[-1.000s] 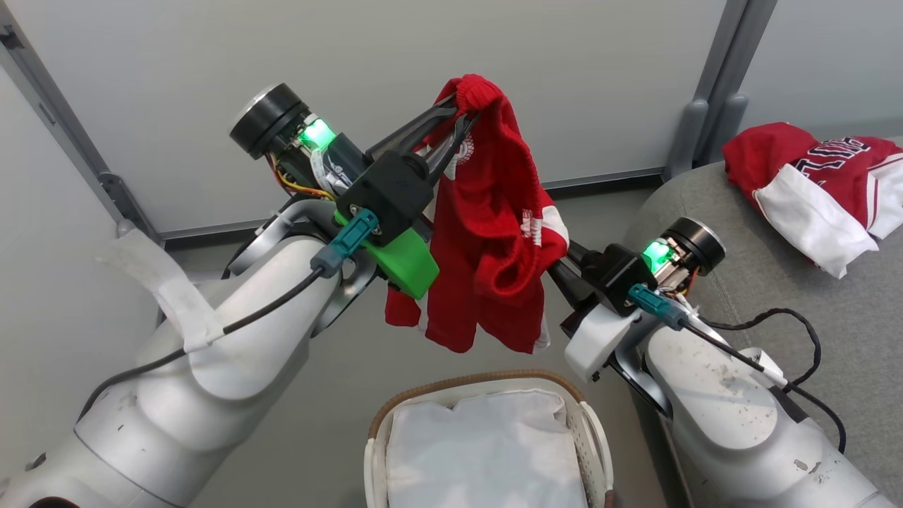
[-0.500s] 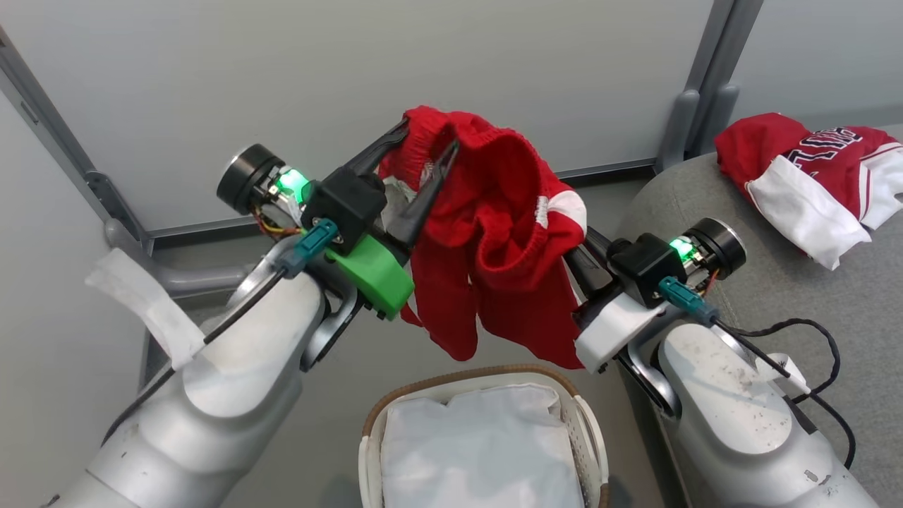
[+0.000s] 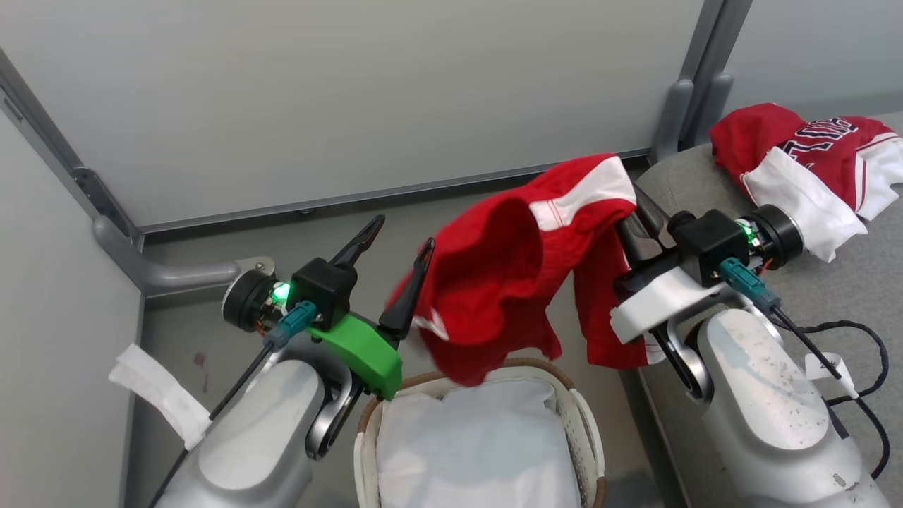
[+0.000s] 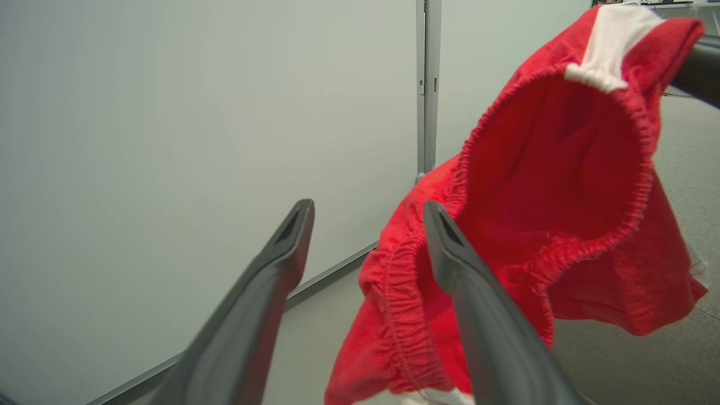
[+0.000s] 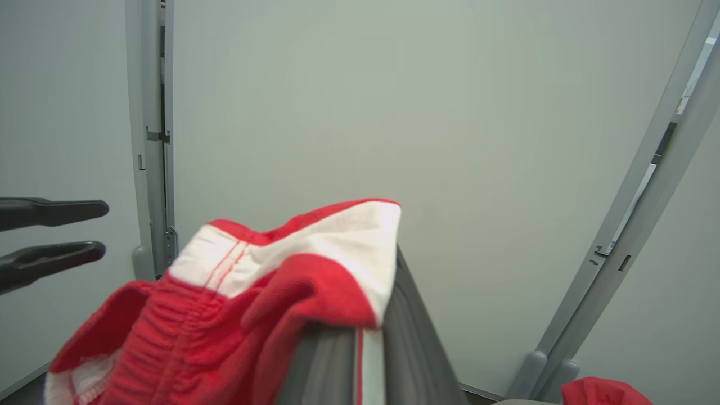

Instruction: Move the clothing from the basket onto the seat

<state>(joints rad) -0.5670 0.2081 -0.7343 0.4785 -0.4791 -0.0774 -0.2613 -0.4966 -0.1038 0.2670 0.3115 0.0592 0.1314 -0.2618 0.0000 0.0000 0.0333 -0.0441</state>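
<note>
You'll find the red shorts (image 3: 515, 282) in the air above the far rim of the basket (image 3: 587, 430), stretched up and to the right of it. Their lowest fold hangs over that rim; you cannot tell whether it touches. The white panel at the waistband is the highest part, up to the right of the basket. There your right gripper (image 3: 638, 212) is clenched on it: the right wrist view shows the 2 fingers pressed together with a strip of white and red cloth pinched between them.

Your left gripper (image 3: 402, 234) sits above the basket's far-left rim, its 2 fingers spread wide. The elastic waistband lies just beside the finger nearer the shorts, outside the gap; whether it touches is unclear.

The basket holds its white liner (image 3: 465, 451). To the basket's right stands the grey sofa (image 3: 868, 282). On it, well apart from the basket and beyond it to the right, lies 1 red shirt (image 3: 797, 162) with white panels and dark lettering, crumpled.
</note>
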